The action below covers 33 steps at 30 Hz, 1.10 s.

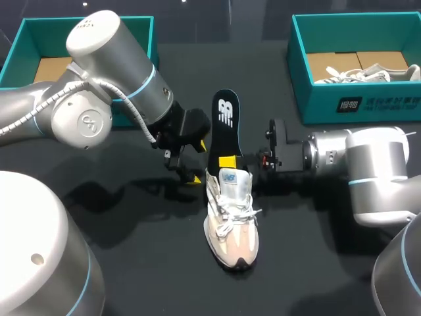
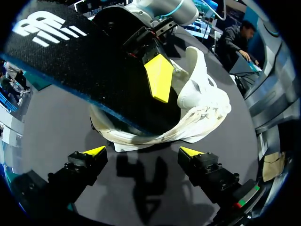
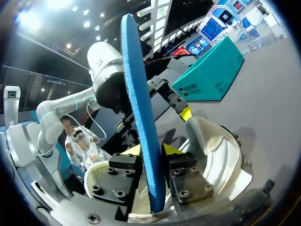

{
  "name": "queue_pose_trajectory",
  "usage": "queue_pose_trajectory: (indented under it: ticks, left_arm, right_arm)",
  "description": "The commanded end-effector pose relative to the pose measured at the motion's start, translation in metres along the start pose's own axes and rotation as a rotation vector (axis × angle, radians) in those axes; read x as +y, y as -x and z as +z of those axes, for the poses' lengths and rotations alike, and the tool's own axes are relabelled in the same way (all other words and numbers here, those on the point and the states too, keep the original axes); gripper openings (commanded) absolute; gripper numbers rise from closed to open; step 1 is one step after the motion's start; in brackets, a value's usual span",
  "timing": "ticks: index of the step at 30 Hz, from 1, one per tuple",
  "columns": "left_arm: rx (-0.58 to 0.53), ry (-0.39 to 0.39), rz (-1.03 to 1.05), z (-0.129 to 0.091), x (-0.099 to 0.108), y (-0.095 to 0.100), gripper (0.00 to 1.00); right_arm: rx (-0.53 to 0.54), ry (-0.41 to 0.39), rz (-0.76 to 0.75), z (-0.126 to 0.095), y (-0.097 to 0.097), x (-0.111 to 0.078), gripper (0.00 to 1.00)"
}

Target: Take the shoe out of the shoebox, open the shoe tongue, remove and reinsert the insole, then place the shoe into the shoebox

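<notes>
Where the shoe (image 1: pixel 231 220) stands, the table (image 1: pixel 151 263) is dark, probably matte.

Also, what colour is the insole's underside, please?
Blue; the insole shows it best in the right wrist view.

insole (image 1: pixel 225 122) with black cloth top and rough blue foam edge, shoe (image 1: pixel 231 224) in cream mesh and what may be suede, white woven laces (image 1: pixel 234 212), matt dark table (image 1: pixel 131 263), teal cardboard shoebox (image 1: pixel 316 106), left arm (image 1: pixel 99 39) in smooth glossy silver shell, right gripper (image 3: pixel 151 151) in matt black metal
</notes>
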<state>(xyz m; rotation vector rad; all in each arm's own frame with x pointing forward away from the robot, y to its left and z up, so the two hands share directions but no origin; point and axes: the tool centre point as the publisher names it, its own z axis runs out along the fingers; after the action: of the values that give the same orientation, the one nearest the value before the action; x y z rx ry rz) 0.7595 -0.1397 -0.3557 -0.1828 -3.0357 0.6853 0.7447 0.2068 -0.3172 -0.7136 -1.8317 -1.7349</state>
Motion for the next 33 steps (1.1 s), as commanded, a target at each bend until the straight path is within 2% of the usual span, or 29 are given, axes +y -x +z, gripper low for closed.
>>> queue_pose_trajectory:
  ticks: [1,11,13,14,21,28,33]
  left_arm:
    - [0.0,0.002,0.001,0.0,0.0,0.0,1.0]
    - [0.0,0.002,0.001,0.0,0.0,0.0,1.0]
    - [0.0,0.002,0.001,0.0,0.0,0.0,1.0]
    - [0.0,0.002,0.001,0.0,0.0,0.0,1.0]
    - [0.0,0.002,0.001,0.0,0.0,0.0,1.0]
    - [0.0,0.002,0.001,0.0,0.0,0.0,1.0]
    - [0.0,0.002,0.001,0.0,0.0,0.0,1.0]
  right_arm:
    - [0.001,-0.017,-0.008,0.0,0.001,0.009,0.27]
    - [-0.001,-0.03,-0.026,0.0,0.004,0.027,0.21]
    - [-0.005,-0.029,-0.019,0.0,0.006,0.028,0.0]
    - [-0.003,-0.029,-0.009,0.0,0.008,0.026,0.0]
    - [0.038,0.007,0.098,-0.005,0.023,-0.001,0.0]
    - [0.042,0.002,0.166,-0.005,0.019,-0.029,0.0]
    - [0.05,-0.007,0.176,-0.002,0.011,-0.037,0.0]
